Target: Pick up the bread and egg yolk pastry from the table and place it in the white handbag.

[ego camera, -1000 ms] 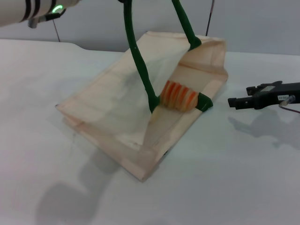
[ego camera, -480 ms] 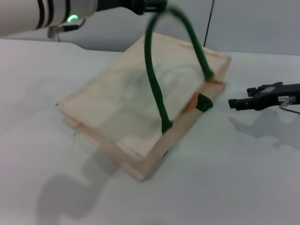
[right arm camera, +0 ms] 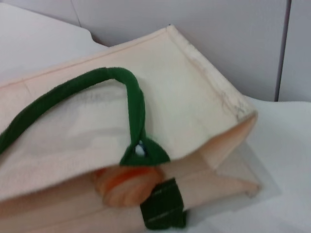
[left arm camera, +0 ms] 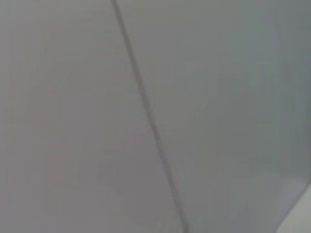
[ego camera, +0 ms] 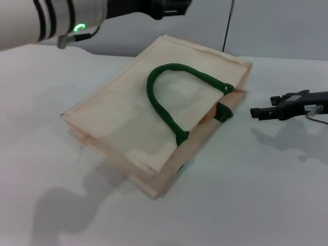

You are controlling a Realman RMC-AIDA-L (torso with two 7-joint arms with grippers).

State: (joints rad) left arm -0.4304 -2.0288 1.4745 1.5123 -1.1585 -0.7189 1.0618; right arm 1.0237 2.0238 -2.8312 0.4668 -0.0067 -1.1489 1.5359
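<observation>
The white handbag [ego camera: 128, 118] lies flat on the table, its mouth toward my right gripper. One dark green handle [ego camera: 169, 97] lies slack on top of it. The bread [right arm camera: 127, 187] sits just inside the bag's mouth, its orange and tan stripes showing in the right wrist view. The egg yolk pastry is out of view. My left gripper [ego camera: 171, 7] hangs above the bag's far edge at the top of the head view, open and holding nothing. My right gripper [ego camera: 261, 105] is open and empty, low over the table just right of the bag's mouth.
A white table [ego camera: 246, 195] carries the bag, with a grey wall behind it. A thin dark seam runs down the wall behind the bag. The left wrist view shows almost only the wall and a seam in it.
My left gripper has let go of the green handle, which dropped flat onto the bag. The bag's upper side has sunk down and now covers most of the bread. The right arm has not moved.
</observation>
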